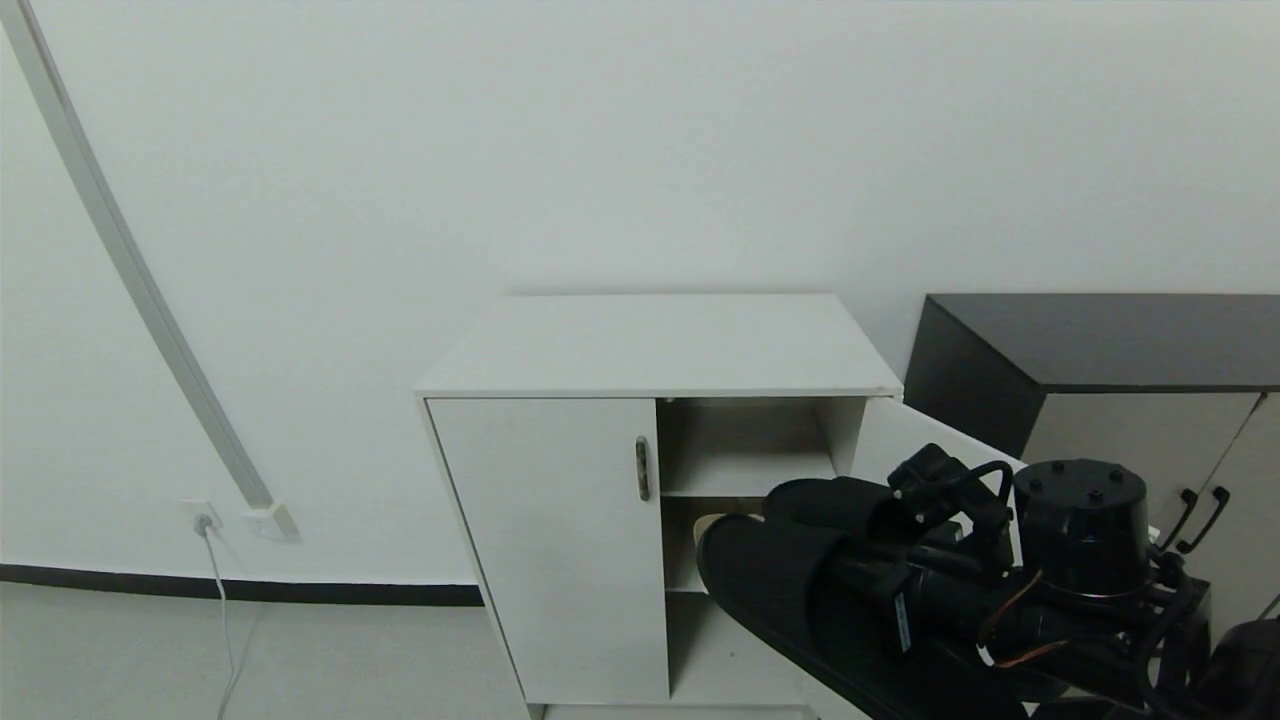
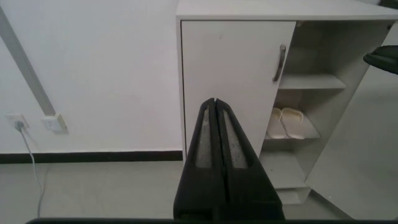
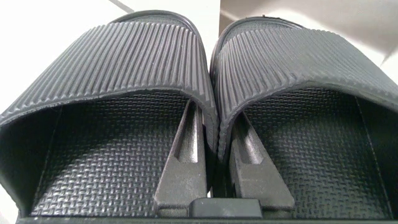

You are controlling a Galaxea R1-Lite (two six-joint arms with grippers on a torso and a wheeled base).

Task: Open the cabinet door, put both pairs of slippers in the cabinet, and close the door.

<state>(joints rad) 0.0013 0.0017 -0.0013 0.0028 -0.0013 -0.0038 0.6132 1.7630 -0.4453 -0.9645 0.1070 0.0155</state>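
White painted wall [image 1: 640, 150] fills the room ahead of you. Far to the left of your right gripper [image 3: 216, 115], a pale grey cable strip [image 1: 130, 270] runs slantwise down the wall to a small white box [image 1: 272, 522]. Just beside the box is a white wall socket [image 1: 203, 517], and a thin grey cable [image 1: 225, 620] hangs from it to the floor. A black skirting line [image 1: 240, 588] marks the foot of the wall above the light grey floor [image 1: 250, 660].

Your left gripper [image 2: 215, 102] has its fingers pressed together with nothing between them. It faces the low white cabinet [image 1: 660, 345] from well back. Ahead of it, the cabinet's left-hand door [image 1: 550, 540] is shut, and the slim dark metal handle [image 1: 642, 468] stands upright at the door's inner edge.

The right-hand door [image 1: 900, 430] is swung open towards your right gripper, baring the white shelves [image 1: 745, 480]. A pair of cream slippers [image 2: 292, 123] lies side by side on the middle shelf, beyond the left gripper.

Your right gripper is clamped on a pair of black ribbed rubber slippers [image 1: 780, 590]. One finger [image 3: 186, 155] sits inside each slipper, pinching the two inner side walls together. The pair is held in the air just in front of the open compartment, toes towards it and outside the shelves.

Beyond that gripper, to its right, a dark-topped cabinet [image 1: 1100, 340] stands against the wall with two black bar handles [image 1: 1195, 520] on its pale doors.
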